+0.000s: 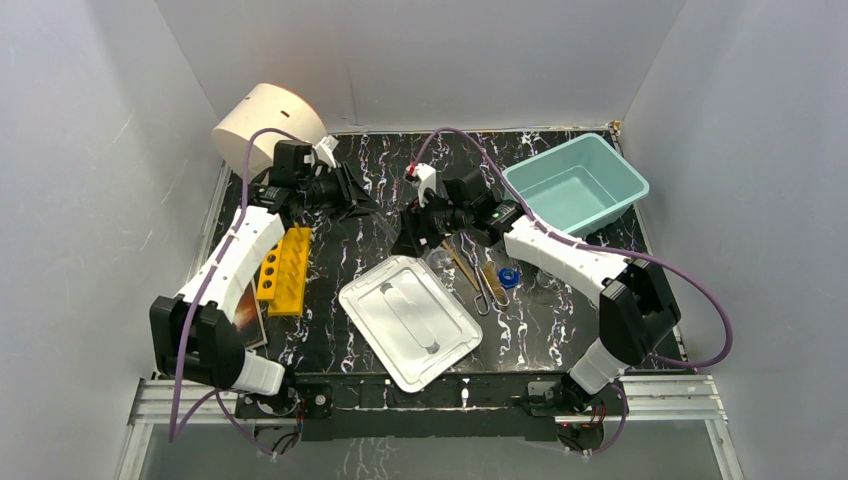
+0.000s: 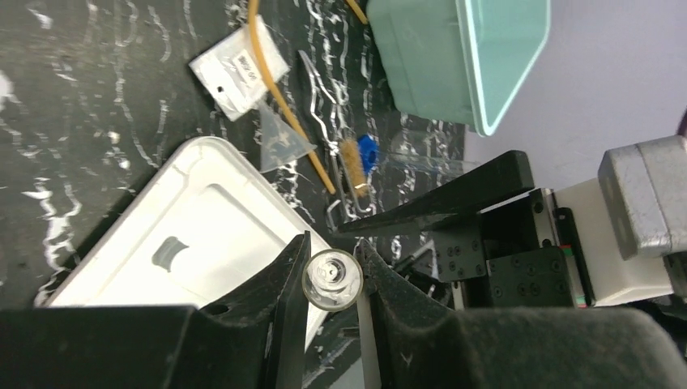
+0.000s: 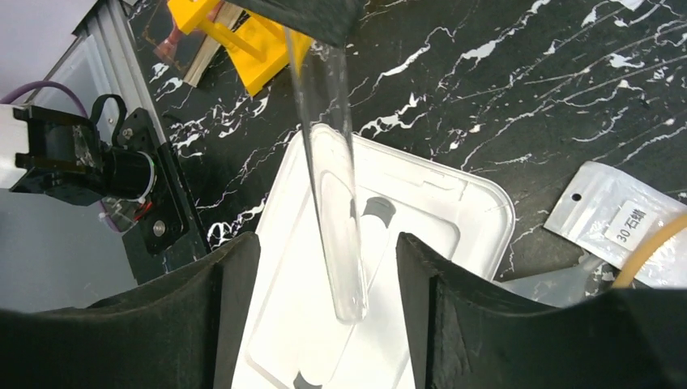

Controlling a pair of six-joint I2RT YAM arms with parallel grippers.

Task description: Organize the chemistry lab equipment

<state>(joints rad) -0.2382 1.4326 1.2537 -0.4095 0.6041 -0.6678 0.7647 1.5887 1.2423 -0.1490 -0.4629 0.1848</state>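
My left gripper [image 2: 332, 278] is shut on the open end of a clear glass tube [image 2: 332, 279] and holds it in the air over the white lid [image 2: 202, 219]. In the right wrist view the tube [image 3: 332, 203] slants down from the left gripper [image 3: 316, 16] and ends between my right gripper's [image 3: 328, 267] open fingers, touching neither. On the table lie a white packet [image 2: 237, 71], tan tubing [image 2: 283, 105], a clear plastic funnel [image 2: 279, 142], metal tongs [image 2: 324, 121] and a blue cap [image 2: 367, 151]. In the top view both grippers meet near the table's middle [image 1: 390, 215].
The white lid [image 1: 410, 320] lies front centre. A teal bin [image 1: 575, 185] stands at the back right. A yellow rack [image 1: 285, 270] and a dark book [image 1: 248, 318] lie left. A cream cylinder [image 1: 268, 125] stands back left. A small brown brush [image 2: 351, 162] lies by the cap.
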